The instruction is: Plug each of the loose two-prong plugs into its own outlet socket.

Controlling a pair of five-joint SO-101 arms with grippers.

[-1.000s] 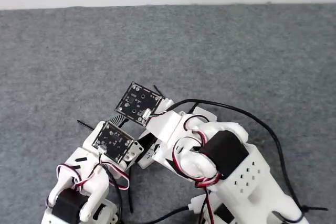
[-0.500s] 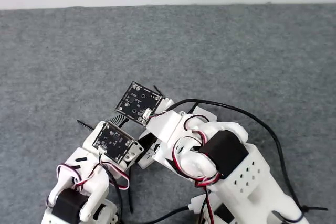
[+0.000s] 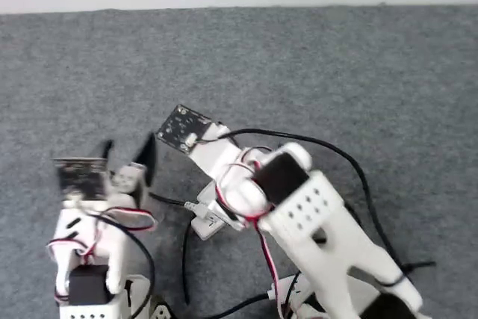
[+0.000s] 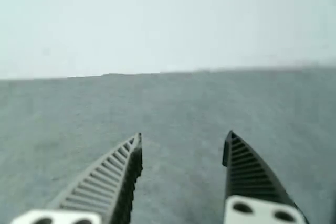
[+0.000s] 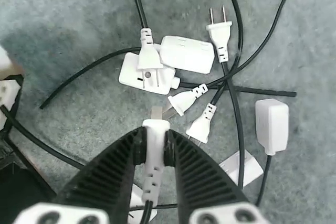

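Plug (image 5: 155, 145), white and two-pronged, sits clamped between the fingers of the right gripper (image 5: 154, 133). The gripper is closed snugly on the plug's body, with the prongs sticking out past the fingertips and the cord running back between the fingers. Beyond the prongs, on the grey carpet (image 5: 68, 19), lies a tangle of black cords (image 5: 237, 114) and white parts. A second plug (image 5: 182, 102) and a third plug (image 5: 201, 126) lie side by side nearest. A fourth plug (image 5: 148, 59) rests over a flat outlet block (image 5: 130, 76), though I cannot tell whether it is seated. A rounded white block (image 5: 188, 54) touches that one, and a fifth plug (image 5: 219, 31) lies loose with its prongs bare. A white adapter (image 5: 272, 121) lies apart at the side. The left gripper (image 4: 184, 139) is spread wide with nothing between its ribbed fingers, pointing out across the carpet toward a pale wall (image 4: 168, 19).
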